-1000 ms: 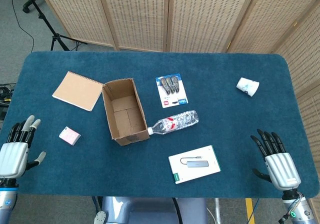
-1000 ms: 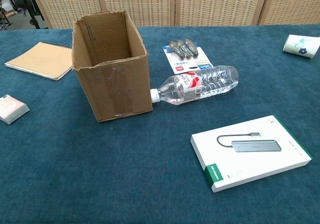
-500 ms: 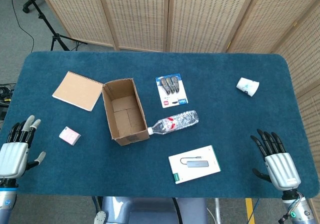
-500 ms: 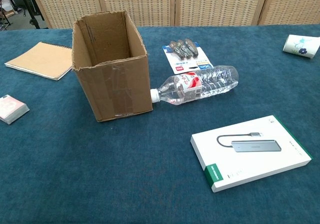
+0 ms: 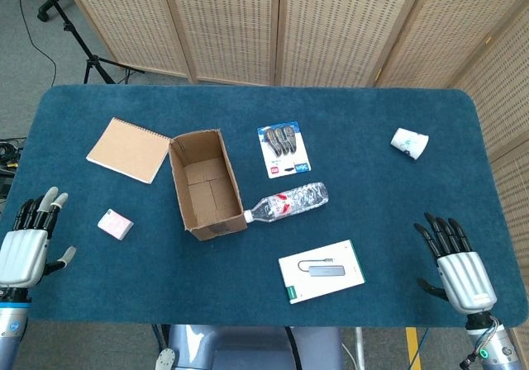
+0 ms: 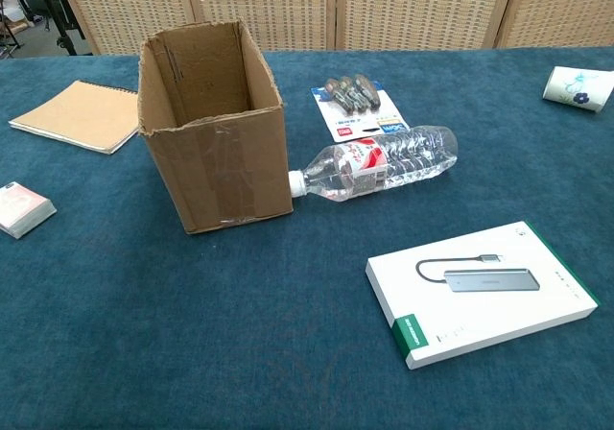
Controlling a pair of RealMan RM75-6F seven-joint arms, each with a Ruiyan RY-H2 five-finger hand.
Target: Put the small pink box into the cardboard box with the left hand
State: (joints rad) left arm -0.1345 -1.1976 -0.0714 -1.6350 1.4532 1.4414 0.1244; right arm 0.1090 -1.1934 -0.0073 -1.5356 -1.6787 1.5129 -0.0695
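Observation:
The small pink box (image 5: 115,225) lies flat on the blue table, left of the cardboard box (image 5: 207,185); in the chest view the pink box (image 6: 23,209) sits at the far left edge. The cardboard box (image 6: 213,123) stands open at the top, with nothing visible inside. My left hand (image 5: 26,248) hovers at the table's front left corner, fingers spread, holding nothing, a short way left of the pink box. My right hand (image 5: 459,268) rests at the front right corner, fingers apart and empty. Neither hand shows in the chest view.
A brown notebook (image 5: 129,149) lies behind the pink box. A plastic bottle (image 5: 288,202) touches the cardboard box's right side. A white packaged hub (image 5: 321,271), a blister pack (image 5: 283,150) and a paper cup (image 5: 410,144) lie to the right.
My left hand has shifted slightly toward the table's back edge. Everything else stays where it was.

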